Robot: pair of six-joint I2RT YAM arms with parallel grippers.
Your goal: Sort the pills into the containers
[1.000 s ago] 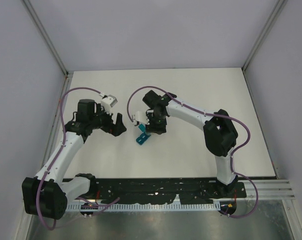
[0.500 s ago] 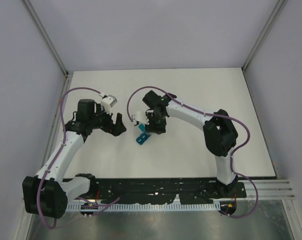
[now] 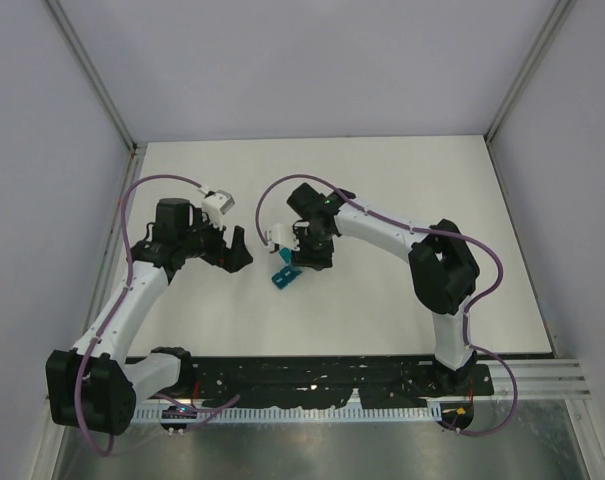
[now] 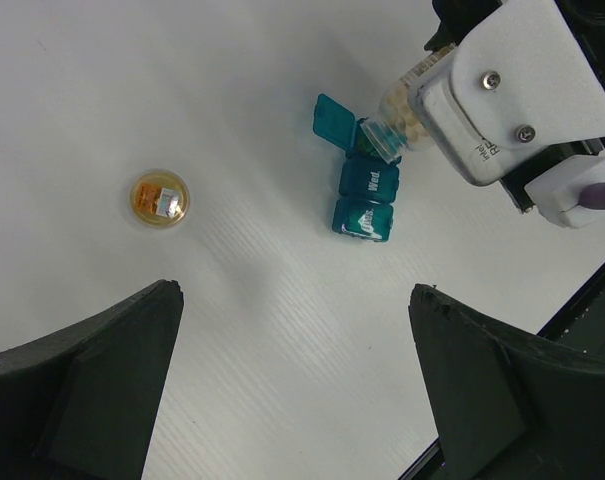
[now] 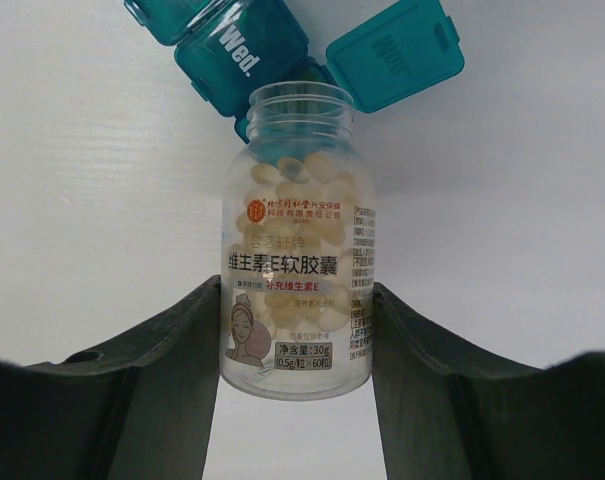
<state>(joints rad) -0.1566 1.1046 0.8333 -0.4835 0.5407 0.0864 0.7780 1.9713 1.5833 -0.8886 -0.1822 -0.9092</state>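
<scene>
Pills (image 5: pixel 302 180), pale and piled up, sit inside the clear vial (image 5: pixel 300 240), and the right pincer (image 5: pixel 294 300) has that vial clamped by its body, one finger at 9 o'clock and one at 3 o'clock of the label. The vial is uncapped, and in the right wrist view its open mouth points to 12 o'clock.

That mouth hangs right over the teal containers (image 5: pixel 242 60), at the end compartment whose lid (image 5: pixel 392 55) is flipped open toward 1 o'clock. The mouth hides the inside of that compartment, so I cannot tell whether any pill lies in it. The middle compartment reads "Wed." and is closed, and the far one looks closed too.

From the left wrist, the strip of containers (image 4: pixel 367 195) lies flat on the white bench (image 4: pixel 132 80), with the tilted vial coming in from 2 o'clock. A round tan cap (image 4: pixel 160 198) rests alone on the bench, well apart from the strip at 9 o'clock of it.

The left pincer (image 4: pixel 294 300) is spread wide with nothing between its fingers, above bare bench. From the top, it (image 3: pixel 240 248) sits at 9 o'clock of the right pincer (image 3: pixel 304 258), near but apart.
</scene>
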